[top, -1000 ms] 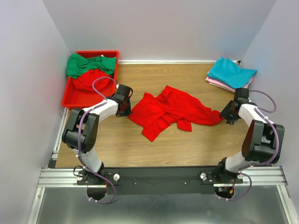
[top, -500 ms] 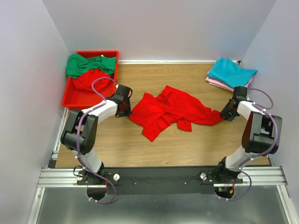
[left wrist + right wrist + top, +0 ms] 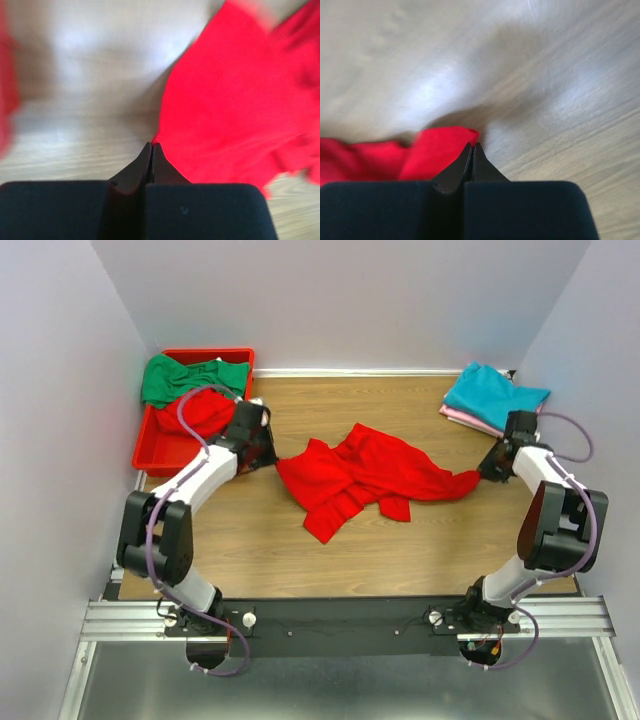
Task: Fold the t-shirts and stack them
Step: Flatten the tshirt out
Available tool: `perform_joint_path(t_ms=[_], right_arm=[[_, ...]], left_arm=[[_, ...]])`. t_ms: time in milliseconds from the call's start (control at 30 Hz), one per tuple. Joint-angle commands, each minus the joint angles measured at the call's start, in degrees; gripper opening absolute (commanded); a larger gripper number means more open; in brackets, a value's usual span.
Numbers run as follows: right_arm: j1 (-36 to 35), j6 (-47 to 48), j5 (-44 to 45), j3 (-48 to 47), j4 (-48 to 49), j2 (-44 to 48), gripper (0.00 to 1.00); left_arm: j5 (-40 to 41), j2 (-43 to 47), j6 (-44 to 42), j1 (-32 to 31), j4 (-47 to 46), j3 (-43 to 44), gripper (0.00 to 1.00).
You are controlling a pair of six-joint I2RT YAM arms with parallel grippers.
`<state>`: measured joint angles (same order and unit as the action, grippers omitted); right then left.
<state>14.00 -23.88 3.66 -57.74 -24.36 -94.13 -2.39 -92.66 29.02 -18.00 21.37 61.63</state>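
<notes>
The left end effector and the right end effector are each pinched tight on opposite corners of the red t-shirt, lying crumpled mid-tabletop, a hold that looks set to stretch it flat for folding.

The left arm is reaching forward and inward from its base, elbow bent out to the left. Its black left gripper is pinching the near left edge of the bright red cloth t-shirt, jaws pressed together. The right arm is folding up along the right side, its black right gripper clamping the shirt's right tip.
</notes>
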Motion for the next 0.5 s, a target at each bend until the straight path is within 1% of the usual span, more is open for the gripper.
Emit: perform_joint_path(t_ms=[0, 133, 167, 233, 300, 400, 467], right_arm=[[0.50, 0.59, -1.02, -7.99, -4.20, 5.70, 0.01], [0.59, -0.03, -2.96, -15.81, -8.42, 8.25, 0.02], [0.59, -0.29, -3.13, -19.40, -9.90, 8.69, 0.01], [0.59, -0.47, -3.31, -22.93, -11.05, 10.10, 0.01], [0.59, -0.38, -3.40, -28.38, -12.72, 10.80, 0.02], [0.59, -0.38, -3.31, -34.26, -14.57, 13.52, 0.02], [0.59, -1.25, -3.14, -36.30, -14.84, 15.28, 0.01]], left_arm=[[-2.18, 7.58, 1.74, 2.79, 0.87, 7.09, 0.00], [-2.96, 11.09, 2.71, 4.02, 2.98, 14.30, 0.00], [-3.23, 12.41, 3.41, 4.29, 3.76, 15.70, 0.00], [-3.41, 13.90, 4.29, 4.73, 4.30, 19.65, 0.00], [-3.23, 16.45, 5.79, 5.52, 4.74, 22.21, 0.00], [-2.97, 19.88, 7.28, 6.66, 4.91, 29.05, 0.00], [-2.53, 21.82, 7.63, 6.75, 5.70, 32.31, 0.00]])
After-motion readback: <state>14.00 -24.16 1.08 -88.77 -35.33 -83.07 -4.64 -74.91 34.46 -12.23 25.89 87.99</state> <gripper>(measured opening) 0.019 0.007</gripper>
